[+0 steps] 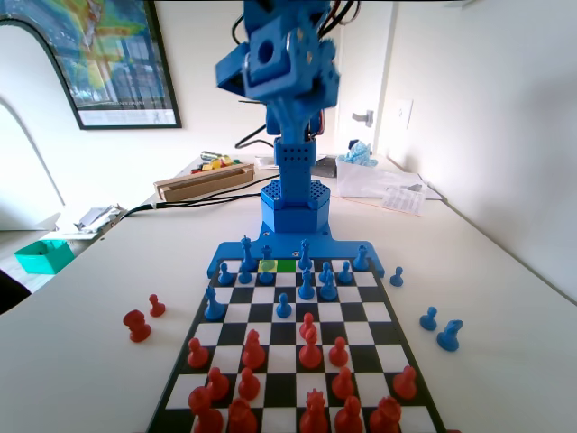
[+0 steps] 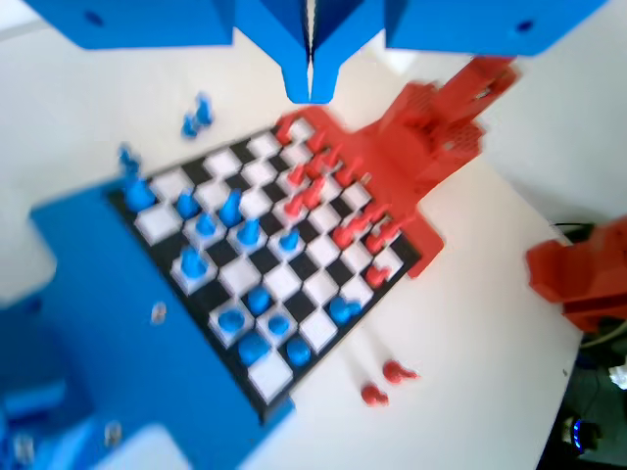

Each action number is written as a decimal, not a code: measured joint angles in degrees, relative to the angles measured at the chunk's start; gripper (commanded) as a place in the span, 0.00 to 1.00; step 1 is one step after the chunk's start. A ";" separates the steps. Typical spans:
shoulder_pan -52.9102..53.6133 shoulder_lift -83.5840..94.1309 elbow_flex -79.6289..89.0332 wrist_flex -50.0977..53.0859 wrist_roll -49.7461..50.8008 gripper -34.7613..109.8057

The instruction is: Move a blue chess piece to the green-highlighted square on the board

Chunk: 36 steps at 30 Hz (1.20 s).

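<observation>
On board (image 1: pixel 370 311), short round-knobbed blue pawn (image 1: pixel 284 307)

No readable text — framed poster (image 1: pixel 106 59) caption too small, papers (image 1: pixel 389 187) blurred

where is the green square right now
In the fixed view the green-highlighted square sits in the board's far row, nearest the blue arm's base, with the yellow square touching its left side and a blue piece just to its right.
</observation>
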<state>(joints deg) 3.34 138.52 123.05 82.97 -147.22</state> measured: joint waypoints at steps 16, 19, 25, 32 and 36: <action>7.73 -14.77 3.08 1.58 -11.87 0.26; 8.26 -16.96 4.04 0.44 -12.30 0.27; 11.34 -18.72 10.81 -6.77 -12.92 0.30; 13.54 -19.86 20.57 -19.86 -14.94 0.31; 13.01 -22.15 22.50 -25.58 -14.85 0.32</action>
<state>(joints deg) 16.35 116.37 145.55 57.39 -162.07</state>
